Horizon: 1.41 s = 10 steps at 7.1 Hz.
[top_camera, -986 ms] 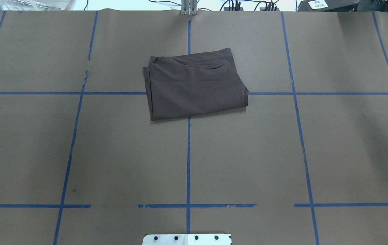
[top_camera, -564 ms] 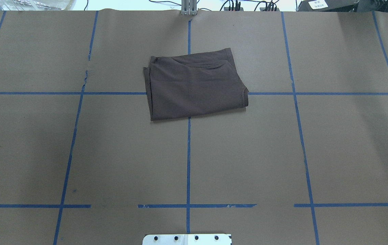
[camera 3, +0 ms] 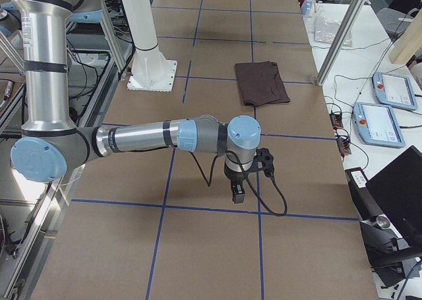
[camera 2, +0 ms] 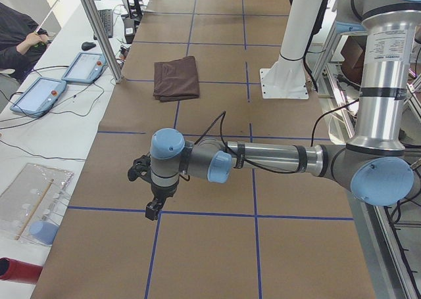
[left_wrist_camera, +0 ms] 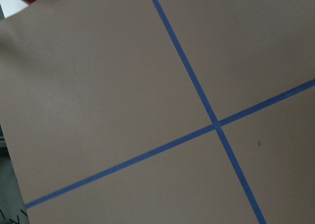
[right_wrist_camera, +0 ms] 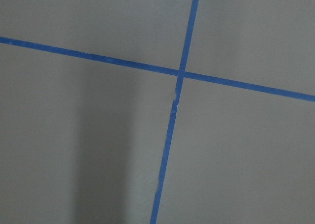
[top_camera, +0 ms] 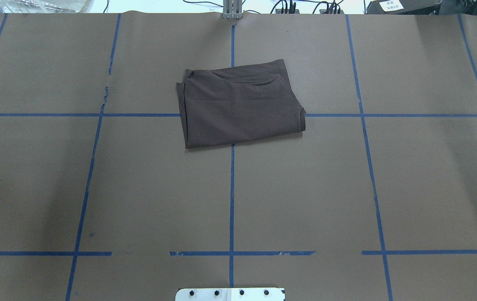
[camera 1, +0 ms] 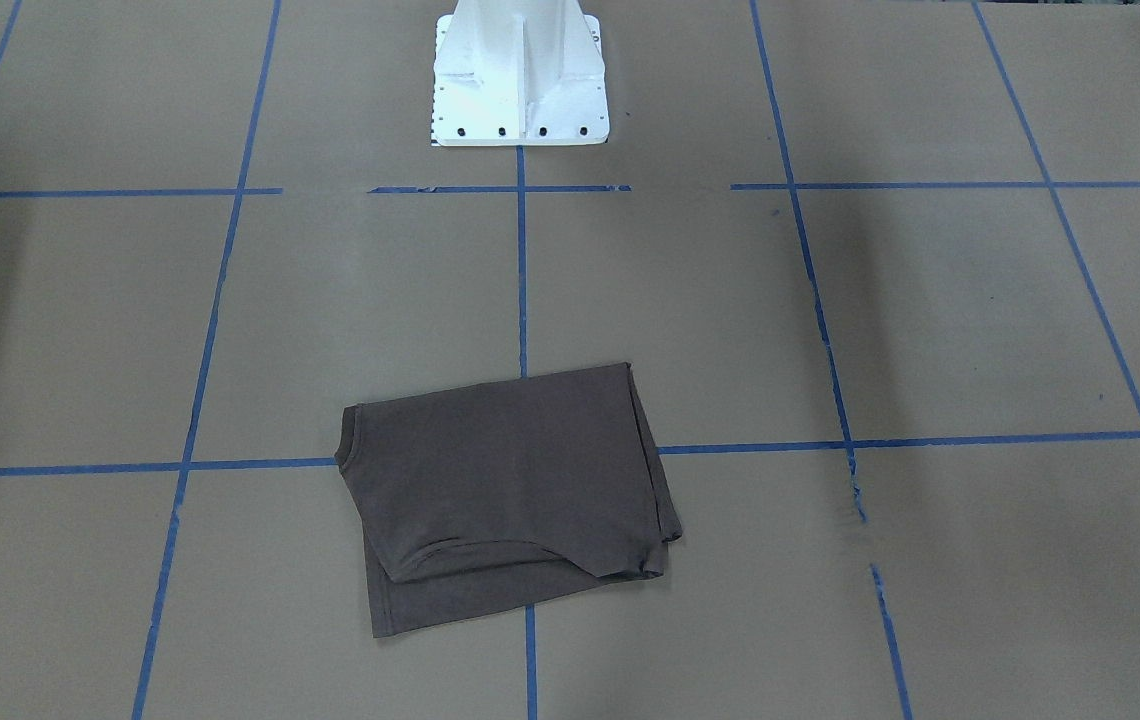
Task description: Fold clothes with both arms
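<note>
**Fig. – Two-arm workcell, shirt folded, arms clear of it.**

(a) Overhead and front-facing views. A dark brown T-shirt (top_camera: 238,106) lies folded in a compact, roughly rectangular stack on the brown-paper table (top_camera: 326,188). It sits on the far half from the white pedestal (top_camera: 230,294), over the crossing of the centre blue tape line (top_camera: 232,196) w/ a cross line. The stack is slightly skewed to the grid. An upper layer w/ a curved edge stops short of the far hem, so a strip of the lower layer shows. A stitched rolled edge sits at the corner on the robot's right. Collar, lettering and labels are not visible. No arm or gripper appears in either view.

(b) Side views. The left arm (camera 2: 276,158) reaches out over the table end on the robot's left. The left gripper (camera 2: 153,210) points down, well above the paper near a tape line, well apart from the shirt. The right arm (camera 3: 138,138) does likewise at the opposite end, w/ the right gripper (camera 3: 238,196) pointing down well above the paper. Whether either gripper's jaws are parted or closed cannot be told; nothing shows held in them. Two teach pendants (camera 2: 38,95) lie on the bench beside the table.

(c) Wrist views. Each shows bare paper and a tape crossing (left_wrist_camera: 215,125), the left one also the table edge and a red object; no fingers in frame.
</note>
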Each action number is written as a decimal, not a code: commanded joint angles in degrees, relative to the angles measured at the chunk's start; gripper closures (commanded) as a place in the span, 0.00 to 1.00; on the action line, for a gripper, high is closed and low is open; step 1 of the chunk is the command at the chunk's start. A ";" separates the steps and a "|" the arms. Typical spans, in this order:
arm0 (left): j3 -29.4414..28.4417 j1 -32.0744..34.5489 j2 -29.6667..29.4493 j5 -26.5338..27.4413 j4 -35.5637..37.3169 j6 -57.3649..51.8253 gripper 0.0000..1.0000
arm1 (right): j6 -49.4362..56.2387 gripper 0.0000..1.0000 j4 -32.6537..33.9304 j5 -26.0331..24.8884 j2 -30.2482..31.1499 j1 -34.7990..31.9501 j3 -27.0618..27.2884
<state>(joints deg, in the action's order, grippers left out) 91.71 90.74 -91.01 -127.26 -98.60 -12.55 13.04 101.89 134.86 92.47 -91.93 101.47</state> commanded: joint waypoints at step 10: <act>3.47 -1.97 1.27 -6.59 8.42 10.97 0.00 | -5.48 0.00 -0.46 2.07 3.34 0.00 -0.84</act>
<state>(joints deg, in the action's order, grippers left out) 95.12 88.79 -89.74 -133.93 -90.10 -1.58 8.01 101.52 137.00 96.23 -91.93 100.65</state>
